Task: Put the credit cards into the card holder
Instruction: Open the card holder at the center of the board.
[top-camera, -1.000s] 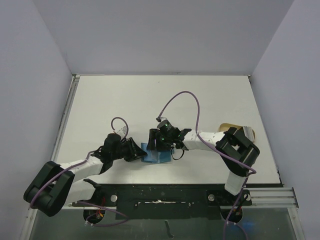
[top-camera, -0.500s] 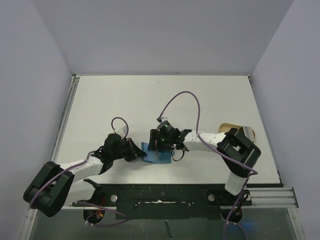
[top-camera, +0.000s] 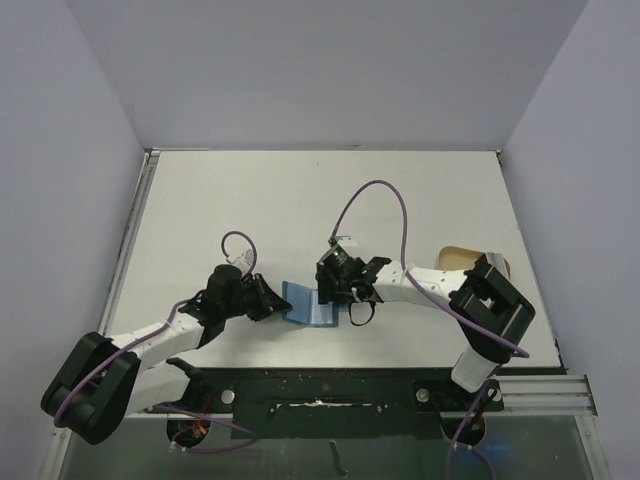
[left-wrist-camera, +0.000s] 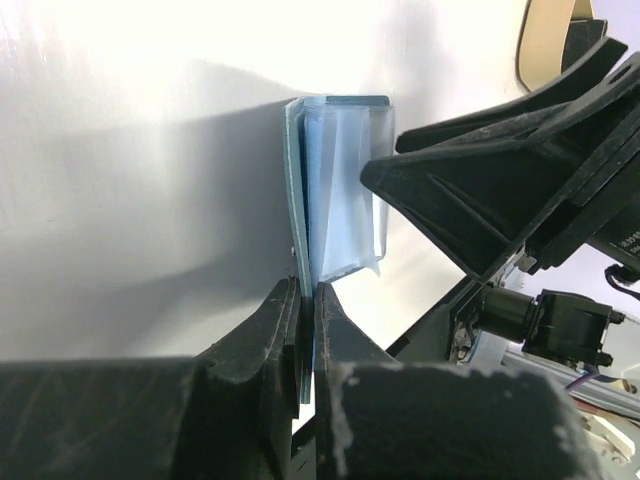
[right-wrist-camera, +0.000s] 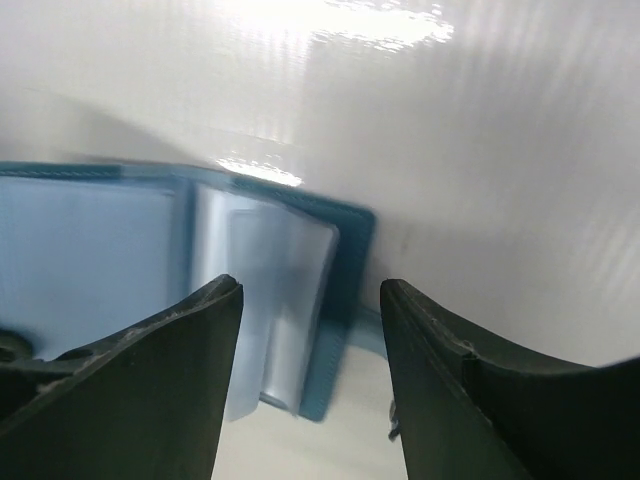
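Observation:
The teal-blue card holder (top-camera: 303, 306) lies open on the white table near the front edge, between the two arms. My left gripper (top-camera: 279, 301) is shut on the edge of its left cover; in the left wrist view the jaws (left-wrist-camera: 307, 305) pinch the thin teal flap, and the card holder (left-wrist-camera: 335, 185) stands up ahead of them. My right gripper (top-camera: 327, 296) hangs open just above the holder's right side. In the right wrist view the card holder (right-wrist-camera: 265, 290) shows pale blue sleeves below the spread fingertips (right-wrist-camera: 225, 300). The credit cards are out of view.
A tan flat object (top-camera: 455, 255) lies at the right, partly hidden by the right arm, and shows as a tan edge (left-wrist-camera: 545, 45) in the left wrist view. The table's front rail (top-camera: 400, 385) runs just in front of the holder.
My left gripper has shut on the card holder's left cover. The right gripper has shifted slightly right, uncovering more of the open holder.

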